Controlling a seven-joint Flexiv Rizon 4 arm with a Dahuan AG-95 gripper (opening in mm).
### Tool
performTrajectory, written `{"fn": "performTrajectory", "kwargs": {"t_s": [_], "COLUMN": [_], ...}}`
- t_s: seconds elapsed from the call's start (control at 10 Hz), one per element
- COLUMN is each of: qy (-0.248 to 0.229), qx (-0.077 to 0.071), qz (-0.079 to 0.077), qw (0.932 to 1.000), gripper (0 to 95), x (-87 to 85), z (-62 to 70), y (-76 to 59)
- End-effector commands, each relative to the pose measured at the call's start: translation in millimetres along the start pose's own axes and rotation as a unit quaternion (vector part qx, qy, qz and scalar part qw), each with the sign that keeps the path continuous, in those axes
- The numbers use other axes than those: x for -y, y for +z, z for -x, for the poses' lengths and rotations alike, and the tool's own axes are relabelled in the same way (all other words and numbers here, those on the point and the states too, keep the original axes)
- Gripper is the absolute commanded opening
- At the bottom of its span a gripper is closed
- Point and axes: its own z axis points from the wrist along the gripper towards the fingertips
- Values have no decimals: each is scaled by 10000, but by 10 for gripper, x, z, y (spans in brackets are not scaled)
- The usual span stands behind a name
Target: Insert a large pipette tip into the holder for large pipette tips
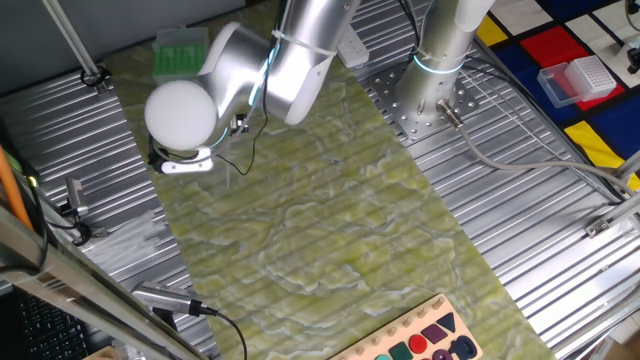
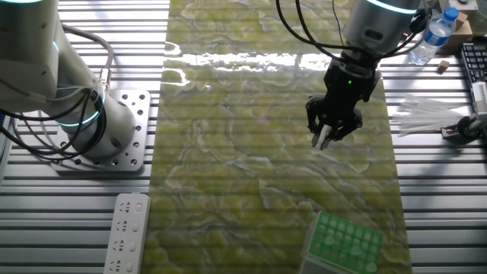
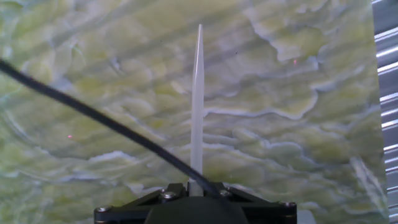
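The gripper [image 2: 329,137] hangs over the green marbled mat in the middle of the tabletop [image 2: 426,190], its jaws closed on the wide end of the large pipette tip [image 3: 197,106], which points straight out along the fingers toward the mat. The tip looks feather-light, thin-walled and smooth, so I judge it apt to slip or tilt; holding it at the thick collar, as here, seems right, leaving the fine point free. The holder for large pipette tips [image 2: 346,242] sits well apart, near the tabletop's edge, its green grid facing up.
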Motion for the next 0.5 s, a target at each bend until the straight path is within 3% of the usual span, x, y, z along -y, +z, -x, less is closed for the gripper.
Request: {"fn": "performTrajectory", "kwargs": {"t_s": [0.1, 0.3, 0.5], "qy": [392, 525, 569], "qx": [314, 503, 535], "qz": [140, 223, 237], "qw": [9986, 9971, 9967], "gripper": [0, 0, 0], "x": [14, 26, 33], "z": [39, 66, 81], "y": [3, 3, 3]}}
